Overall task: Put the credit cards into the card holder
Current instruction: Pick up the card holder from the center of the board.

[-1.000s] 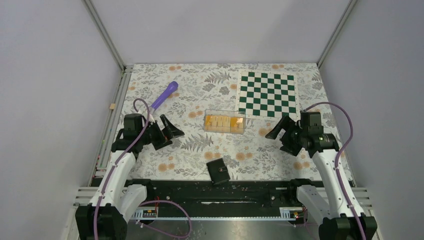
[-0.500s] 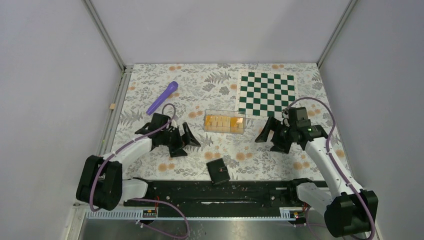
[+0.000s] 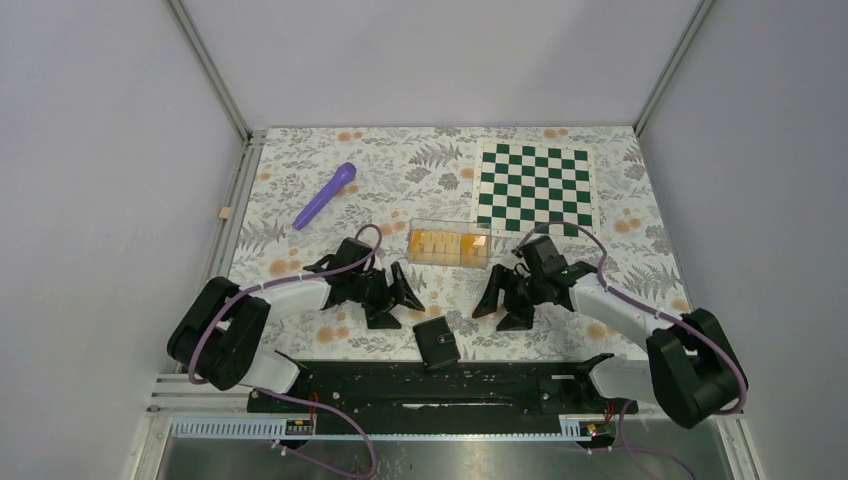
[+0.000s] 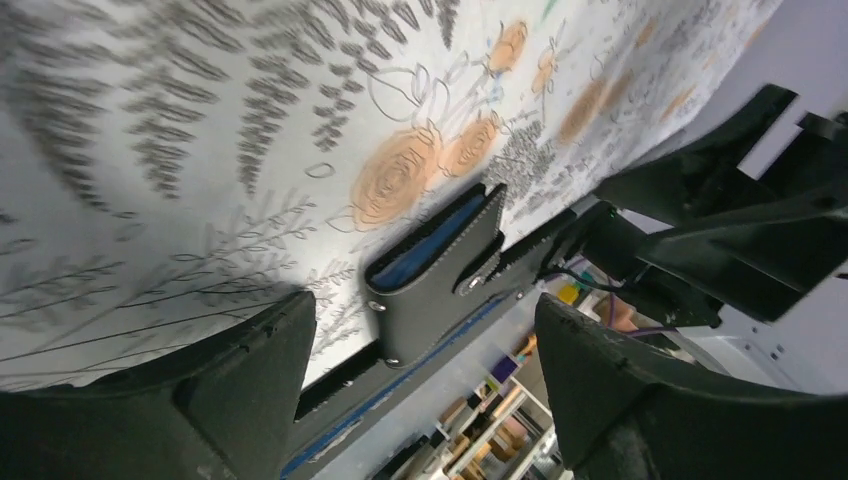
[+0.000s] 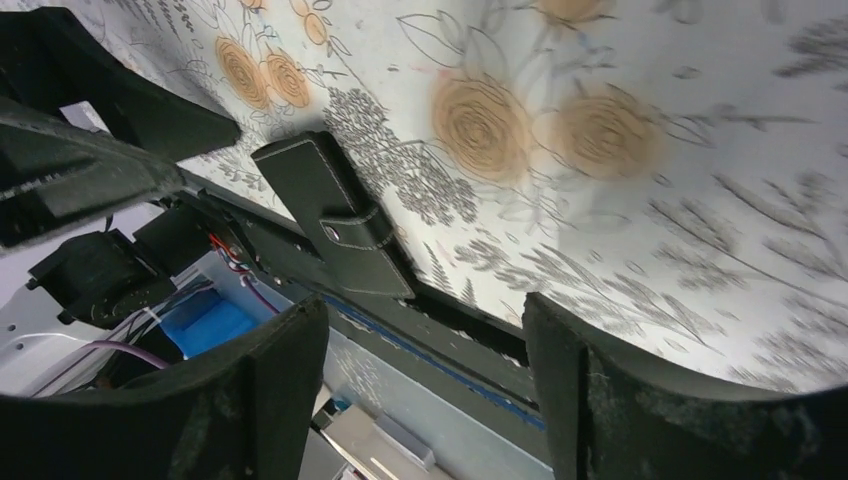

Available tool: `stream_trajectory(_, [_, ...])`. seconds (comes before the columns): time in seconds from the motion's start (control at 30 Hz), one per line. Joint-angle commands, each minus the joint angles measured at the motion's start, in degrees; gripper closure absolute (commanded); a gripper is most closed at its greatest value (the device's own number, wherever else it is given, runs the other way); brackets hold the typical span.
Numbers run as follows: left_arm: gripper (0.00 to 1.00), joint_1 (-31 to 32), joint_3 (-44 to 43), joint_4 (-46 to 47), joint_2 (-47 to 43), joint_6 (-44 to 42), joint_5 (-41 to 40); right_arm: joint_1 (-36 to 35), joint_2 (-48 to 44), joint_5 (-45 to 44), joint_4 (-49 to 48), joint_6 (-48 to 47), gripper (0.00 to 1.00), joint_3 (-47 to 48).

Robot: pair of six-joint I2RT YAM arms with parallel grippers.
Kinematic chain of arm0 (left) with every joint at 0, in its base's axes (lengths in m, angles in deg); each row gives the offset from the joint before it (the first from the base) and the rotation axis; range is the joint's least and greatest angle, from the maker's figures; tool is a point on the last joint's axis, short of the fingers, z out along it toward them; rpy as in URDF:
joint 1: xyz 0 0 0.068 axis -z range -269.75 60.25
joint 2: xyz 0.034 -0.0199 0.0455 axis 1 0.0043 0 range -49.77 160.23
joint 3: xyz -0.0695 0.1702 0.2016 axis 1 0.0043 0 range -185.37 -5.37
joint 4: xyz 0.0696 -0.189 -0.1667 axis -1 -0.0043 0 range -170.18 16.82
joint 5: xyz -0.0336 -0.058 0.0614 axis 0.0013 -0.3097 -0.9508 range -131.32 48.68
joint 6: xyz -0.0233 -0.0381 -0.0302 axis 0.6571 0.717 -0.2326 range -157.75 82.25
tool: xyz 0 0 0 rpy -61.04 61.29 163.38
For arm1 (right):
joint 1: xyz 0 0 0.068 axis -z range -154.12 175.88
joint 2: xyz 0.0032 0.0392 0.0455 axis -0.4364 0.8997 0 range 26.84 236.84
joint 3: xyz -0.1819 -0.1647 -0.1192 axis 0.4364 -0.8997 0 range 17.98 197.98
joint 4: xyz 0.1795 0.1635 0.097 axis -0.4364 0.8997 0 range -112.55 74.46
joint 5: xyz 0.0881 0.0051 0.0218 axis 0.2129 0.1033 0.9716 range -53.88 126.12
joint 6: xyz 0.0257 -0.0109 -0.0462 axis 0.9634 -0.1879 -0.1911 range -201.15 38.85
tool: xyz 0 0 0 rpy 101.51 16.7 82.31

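The black card holder [image 3: 437, 343] lies closed at the table's near edge, between the two arms. It also shows in the left wrist view [image 4: 440, 272] with its blue lining at the edge, and in the right wrist view [image 5: 335, 220]. The orange-yellow credit cards [image 3: 440, 245] sit in a clear plastic box [image 3: 449, 246] mid-table. My left gripper [image 3: 397, 298] is open and empty, just up-left of the wallet. My right gripper [image 3: 500, 303] is open and empty, just up-right of it. Neither touches the wallet.
A purple pen-like object [image 3: 325, 195] lies at the back left. A green-and-white chequered mat [image 3: 534, 187] lies at the back right. The black rail [image 3: 430, 375] runs along the near edge right below the wallet.
Both arms have swung inward and down toward the wallet: the left gripper moved right, the right gripper moved left. Both stayed open. The wallet and box have not moved.
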Motion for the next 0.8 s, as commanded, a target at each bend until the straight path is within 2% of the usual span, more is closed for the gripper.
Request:
stream_trajectory(0.0, [0.2, 3.34, 3.49, 6.07, 3.29, 6.04, -1.53, -4.56, 4.48, 3.09, -14.57, 9.73, 0.25, -2.94])
stream_trajectory(0.13, [0.23, 7.43, 3.13, 7.15, 5.99, 9.19, -2.98, -8.06, 9.36, 3.94, -26.72, 16.96, 0.31, -6.21])
stream_trajectory(0.33, [0.29, 11.83, -0.36, 7.15, 12.13, 9.67, -3.59, -13.29, 16.45, 3.93, -30.45, 19.49, 0.32, -4.83])
stream_trajectory(0.47, [0.31, 13.4, -2.14, 13.66, 13.84, 11.5, -1.76, -14.3, 19.83, 5.5, -36.4, 21.91, 0.39, -5.83])
stream_trajectory(0.6, [0.34, 13.69, -3.44, 14.36, 13.47, 11.63, -1.74, -14.28, 19.54, 4.64, -36.67, 21.81, 0.54, -6.0])
stream_trajectory(0.77, [0.34, 13.66, -3.32, 8.72, 10.25, 8.78, -4.77, -14.32, 16.23, 2.57, -30.35, 17.59, 0.91, -3.71])
